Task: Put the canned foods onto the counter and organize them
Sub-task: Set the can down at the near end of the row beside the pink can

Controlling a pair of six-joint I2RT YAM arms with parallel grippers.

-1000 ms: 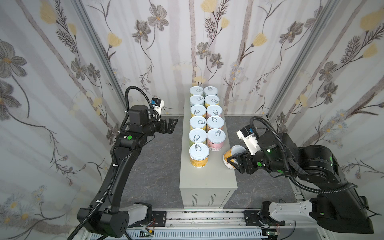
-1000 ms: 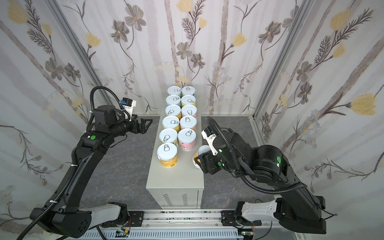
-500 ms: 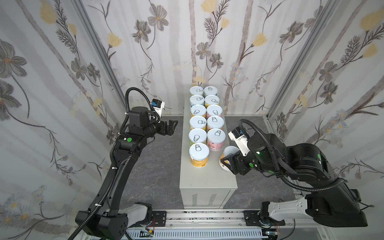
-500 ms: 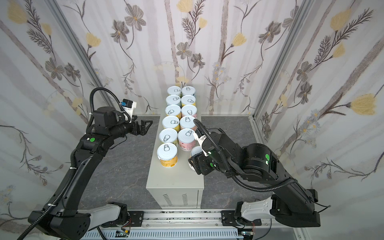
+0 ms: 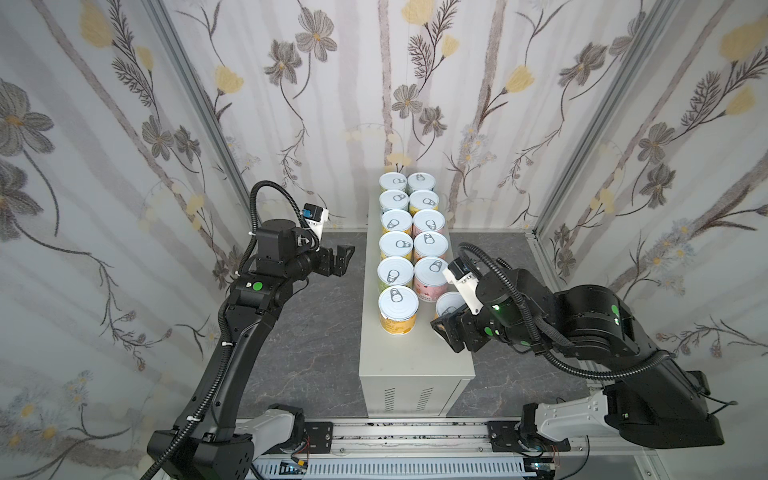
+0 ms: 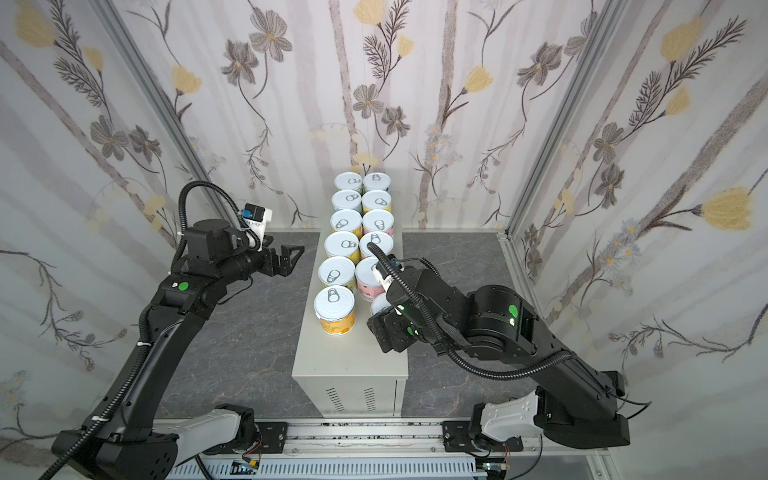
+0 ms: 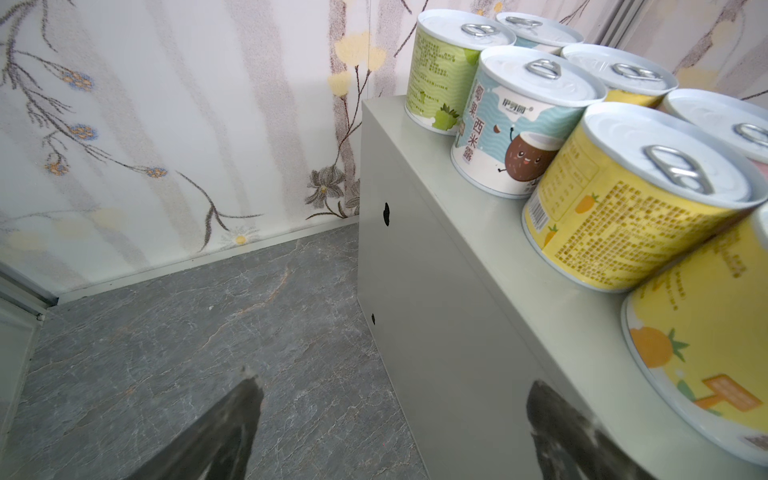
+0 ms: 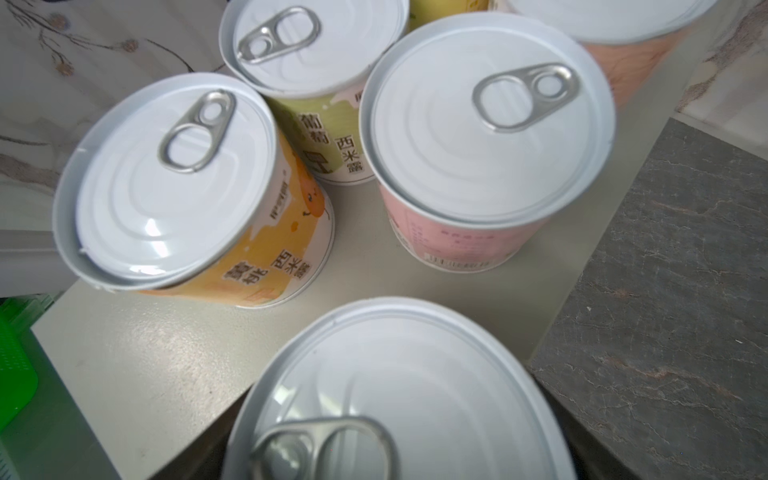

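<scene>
Several canned foods stand in two rows on the counter (image 5: 411, 357), a pale grey box seen in both top views (image 6: 349, 357). Nearest on the left row is an orange can (image 5: 398, 309). Beside it, in front of a pink can (image 5: 430, 278), an upright white-lidded can (image 5: 448, 303) sits between the fingers of my right gripper (image 5: 446, 319). In the right wrist view this can (image 8: 407, 395) hides the fingers, so contact is unclear. My left gripper (image 5: 343, 257) hangs open and empty left of the counter, level with the can rows (image 7: 602, 216).
Dark marbled floor (image 5: 324, 324) lies on both sides of the counter. Floral walls close in the back and sides. A rail with both arm bases (image 5: 395, 436) runs along the front. A green crate (image 8: 12, 365) shows beyond the counter's near end in the right wrist view.
My right gripper has carried its can leftward over the counter's front right edge, next to the orange can and up to the pink one. The left arm has hardly moved.
</scene>
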